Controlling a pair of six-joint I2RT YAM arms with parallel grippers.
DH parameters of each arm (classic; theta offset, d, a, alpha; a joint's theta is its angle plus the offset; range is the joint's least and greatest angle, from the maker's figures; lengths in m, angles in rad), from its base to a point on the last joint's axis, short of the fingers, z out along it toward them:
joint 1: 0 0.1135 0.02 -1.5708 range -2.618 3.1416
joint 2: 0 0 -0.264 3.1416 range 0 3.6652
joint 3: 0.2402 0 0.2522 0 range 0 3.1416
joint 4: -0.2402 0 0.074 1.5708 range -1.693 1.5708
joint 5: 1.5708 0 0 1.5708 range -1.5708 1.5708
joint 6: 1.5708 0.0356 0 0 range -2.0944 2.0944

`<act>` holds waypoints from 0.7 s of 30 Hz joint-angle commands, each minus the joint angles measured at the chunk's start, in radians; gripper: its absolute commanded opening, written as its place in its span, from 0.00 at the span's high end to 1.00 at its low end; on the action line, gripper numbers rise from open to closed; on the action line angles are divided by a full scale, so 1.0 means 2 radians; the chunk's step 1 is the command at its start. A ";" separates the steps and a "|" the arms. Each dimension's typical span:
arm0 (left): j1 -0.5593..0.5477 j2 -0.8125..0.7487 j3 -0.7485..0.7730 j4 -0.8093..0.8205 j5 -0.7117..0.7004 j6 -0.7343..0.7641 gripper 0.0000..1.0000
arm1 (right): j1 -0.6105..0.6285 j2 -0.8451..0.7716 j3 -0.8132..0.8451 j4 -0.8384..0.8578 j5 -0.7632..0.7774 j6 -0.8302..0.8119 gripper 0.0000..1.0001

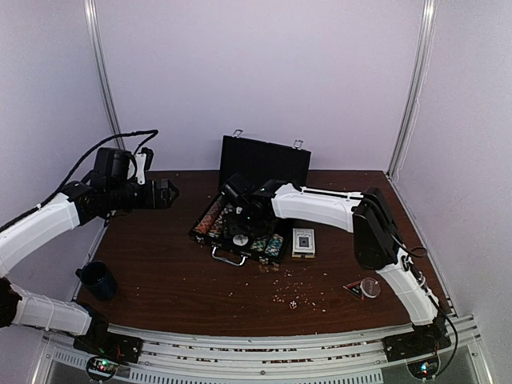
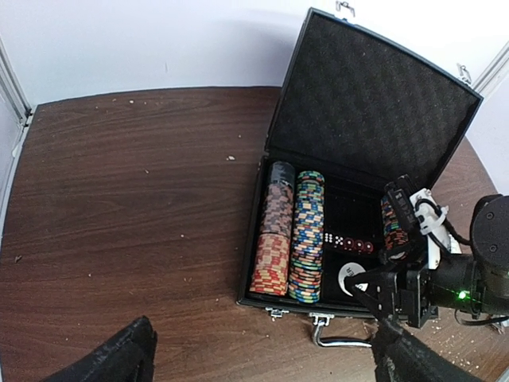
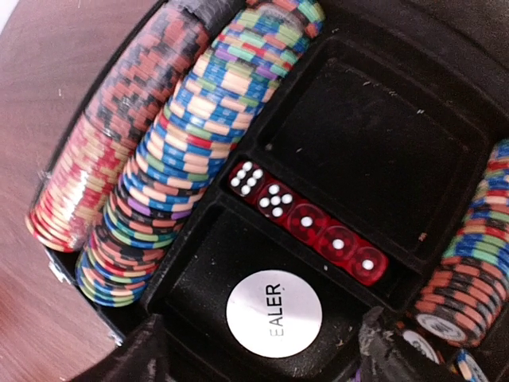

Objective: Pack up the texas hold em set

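Open case (image 1: 264,160) sits mid-table, chips (image 3: 199,119) and dice (image 3: 306,223) inside, card box (image 1: 303,241) just right of it. Right gripper (image 3: 262,350) hovers over the dealer button (image 3: 274,313), jaws apart, empty; left gripper (image 1: 166,194) hangs at left, spread wide.

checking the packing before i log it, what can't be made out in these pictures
- Right chip rows: left wrist view, the right arm covers most of them.
- Card deck box: top view, print too small to read.
- Small items near the right arm: top view, too small to identify.
- Dealer button: right wrist view, first letter unreadable.
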 commanded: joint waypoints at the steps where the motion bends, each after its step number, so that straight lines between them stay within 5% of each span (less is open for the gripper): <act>1: 0.001 -0.021 -0.005 0.036 -0.012 -0.011 0.02 | 0.003 -0.066 -0.015 0.006 0.033 0.000 0.14; 11: 0.001 -0.023 -0.001 0.050 -0.025 -0.020 0.02 | -0.021 -0.246 -0.209 0.028 0.126 0.049 0.05; 21: 0.001 -0.036 -0.022 0.049 -0.007 -0.015 0.02 | -0.104 -0.420 -0.477 0.038 0.122 0.168 0.05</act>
